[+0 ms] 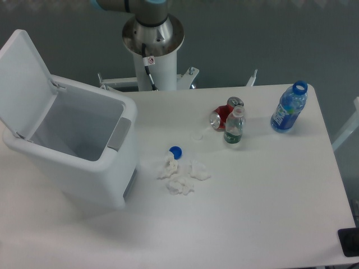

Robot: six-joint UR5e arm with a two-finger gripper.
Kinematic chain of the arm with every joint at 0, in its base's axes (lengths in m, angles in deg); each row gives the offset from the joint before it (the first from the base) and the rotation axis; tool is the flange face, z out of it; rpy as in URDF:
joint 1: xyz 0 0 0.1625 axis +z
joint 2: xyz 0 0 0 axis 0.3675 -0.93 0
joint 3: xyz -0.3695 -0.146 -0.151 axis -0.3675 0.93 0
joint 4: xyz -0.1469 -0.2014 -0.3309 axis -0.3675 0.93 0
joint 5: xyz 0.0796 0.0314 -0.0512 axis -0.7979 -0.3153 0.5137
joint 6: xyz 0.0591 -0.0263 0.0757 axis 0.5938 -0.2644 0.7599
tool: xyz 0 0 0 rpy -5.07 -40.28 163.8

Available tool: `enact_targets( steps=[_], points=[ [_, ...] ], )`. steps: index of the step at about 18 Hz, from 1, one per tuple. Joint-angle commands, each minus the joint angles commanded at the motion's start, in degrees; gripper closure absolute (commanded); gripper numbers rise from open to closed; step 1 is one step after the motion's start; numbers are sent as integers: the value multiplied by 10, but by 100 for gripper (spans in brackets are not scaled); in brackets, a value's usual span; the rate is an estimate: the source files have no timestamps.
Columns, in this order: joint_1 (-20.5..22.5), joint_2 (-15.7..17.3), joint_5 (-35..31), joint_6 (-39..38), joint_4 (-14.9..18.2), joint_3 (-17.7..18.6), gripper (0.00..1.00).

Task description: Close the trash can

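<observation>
One open trash can (84,159) stands at the table's (269,213) left side, lid (22,73) tipped up and back.
Only the arm's base (152,42) shows at the top edge; its fingers are out of view, so their state cannot be told. Right of the bin: a blue bottle (289,107), a clear bottle (234,125) beside a red can (223,116), crumpled tissues (180,175), a blue cap (175,151).

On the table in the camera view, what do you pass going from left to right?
Open trash can → blue bottle cap → crumpled tissues → small clear cap → red can lying on its side → clear bottle → blue bottle without its cap.
</observation>
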Motion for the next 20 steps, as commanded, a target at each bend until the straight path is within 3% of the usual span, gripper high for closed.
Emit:
enact_targets(
  steps=[20],
  points=[
    [19,-33,-47,7,-1,-6,0]
  ],
)
